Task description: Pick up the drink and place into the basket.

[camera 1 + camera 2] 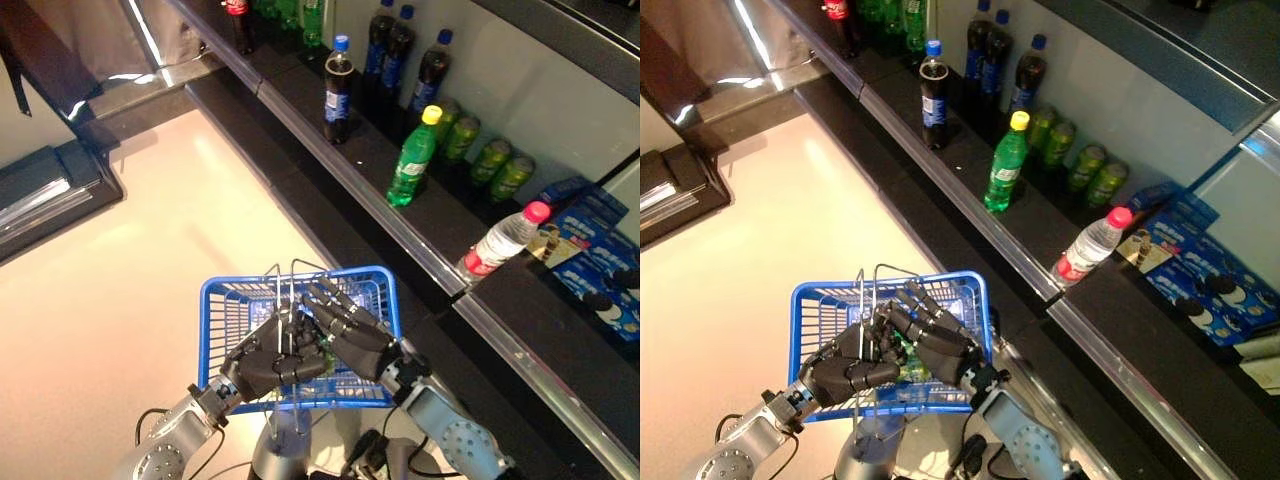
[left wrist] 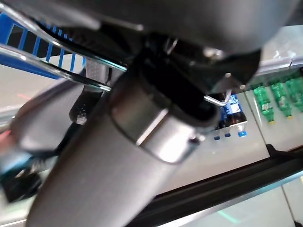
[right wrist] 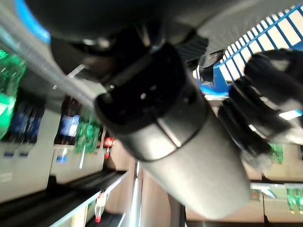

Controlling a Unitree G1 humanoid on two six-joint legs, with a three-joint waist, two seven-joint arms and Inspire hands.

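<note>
Two dark hands meet over the blue wire basket (image 1: 222, 300), which hangs low in front of the robot: the left hand (image 1: 268, 362) has its fingers curled round the basket's raised wire handles, and the right hand (image 1: 352, 330) lies over the basket's right half with fingers open, something green showing between the hands; the right hand does not grip that thing, and the wrist views show only arm, basket and shelves with bottles. If that green patch is the drink, it is already inside the basket and the task looks nearly done; I would not swear to it. On the shelf (image 1: 330, 150) that runs along the right, other drinks stand well apart from the basket: a dark cola bottle with a blue cap (image 1: 338, 90) near the front edge, a green bottle with a yellow cap (image 1: 413, 158) further along the same edge, a clear bottle with a red cap (image 1: 505, 240) standing upright near the edge, and green cans (image 1: 490, 160) at the back. Such plastic bottles are likely moderately heavy when full, smooth and slippery, slightly yielding; the middle of the body, at the label, looks the safest hold. Labels are visible, but no writing can be made out.
</note>
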